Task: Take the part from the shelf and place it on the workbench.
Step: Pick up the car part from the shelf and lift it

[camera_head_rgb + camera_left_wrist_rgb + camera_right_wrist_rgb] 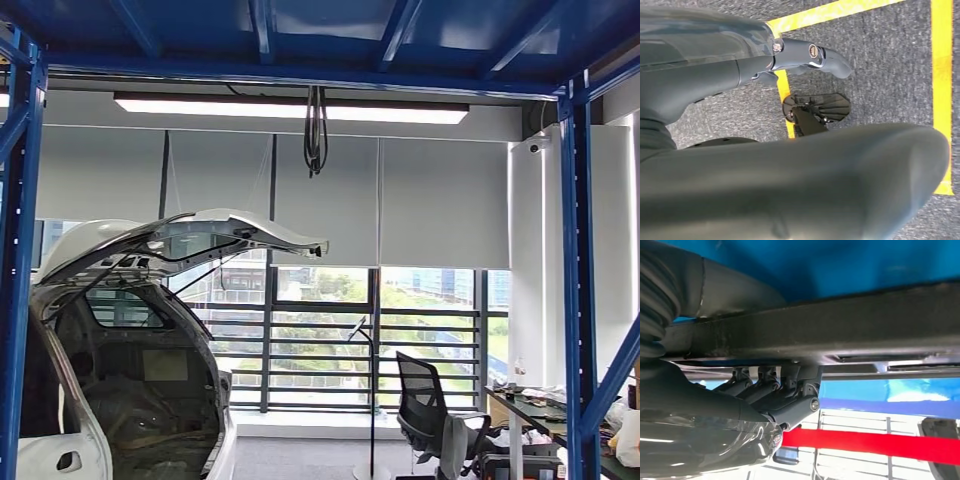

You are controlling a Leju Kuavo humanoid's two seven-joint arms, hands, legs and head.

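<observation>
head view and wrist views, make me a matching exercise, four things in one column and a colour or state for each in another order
Things:
1. white car body's rear hatch
2. black mesh office chair
3. tape lines on the grey carpet floor
4. long dark metal part

States or colours:
A. yellow
B. raised open
C. gripped by the right hand
D. standing unoccupied by the desk

Pairs: 1-B, 2-D, 3-A, 4-C

A blue steel shelf frame [575, 300] stands at both sides with its deck overhead. On the grey carpeted floor [881, 70] run yellow tape lines [942, 75]. Far right, a cluttered desk [540, 415] carries small items too small to tell apart.
</observation>
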